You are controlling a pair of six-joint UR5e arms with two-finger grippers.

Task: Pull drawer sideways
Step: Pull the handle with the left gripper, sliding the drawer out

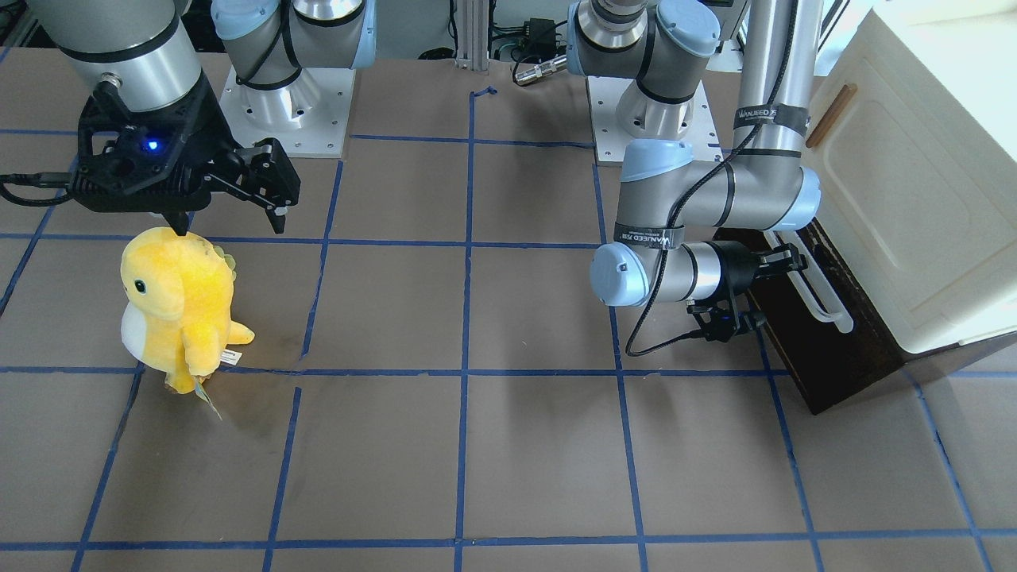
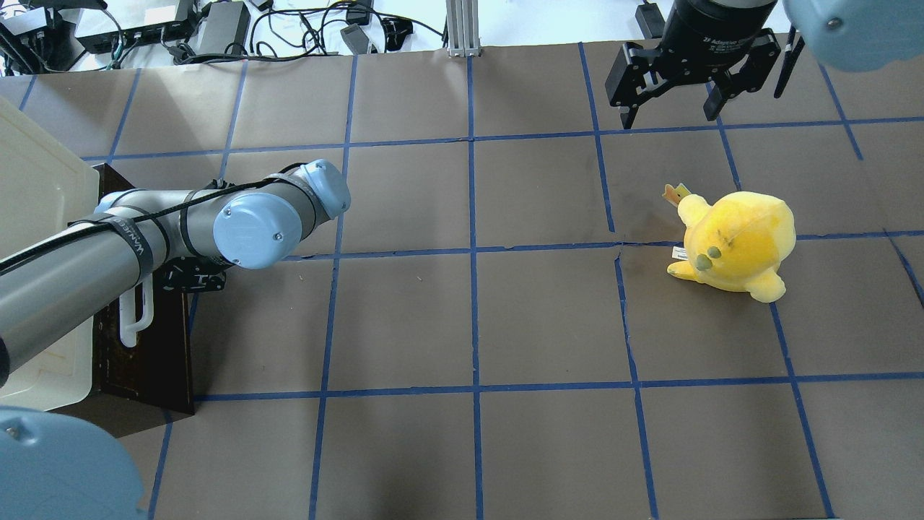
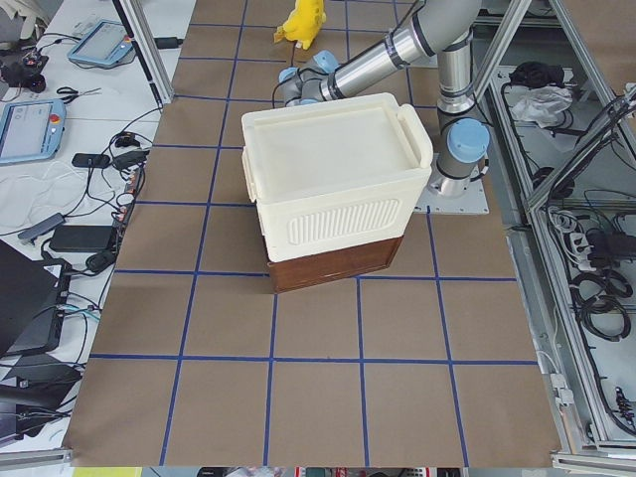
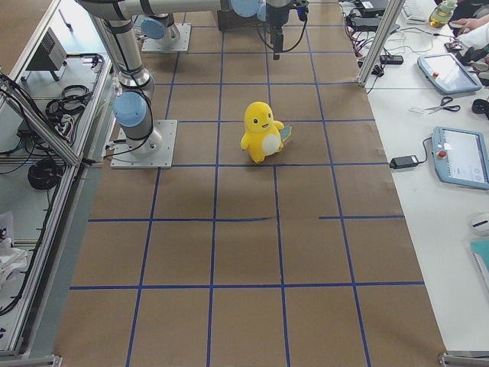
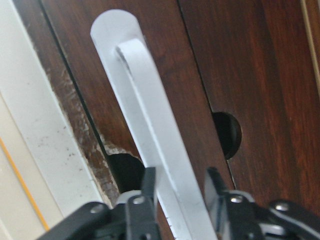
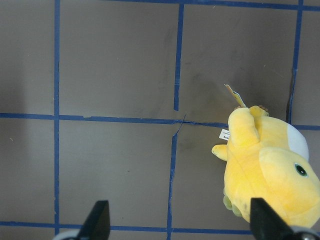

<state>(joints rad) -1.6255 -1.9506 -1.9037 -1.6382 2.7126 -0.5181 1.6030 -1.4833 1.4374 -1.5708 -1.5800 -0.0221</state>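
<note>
Cabinet: cream moulded plastic box, ribbed side.
Drawer: glossy dark wood, seated under the cabinet.
Handle: smooth, rounded white bar.
Left end effector: fingers closed on the handle, likely set to drag it sideways.
Plush: soft and yellow, well apart from the cabinet.
Right end effector: fingers spread, holding nothing.
</note>
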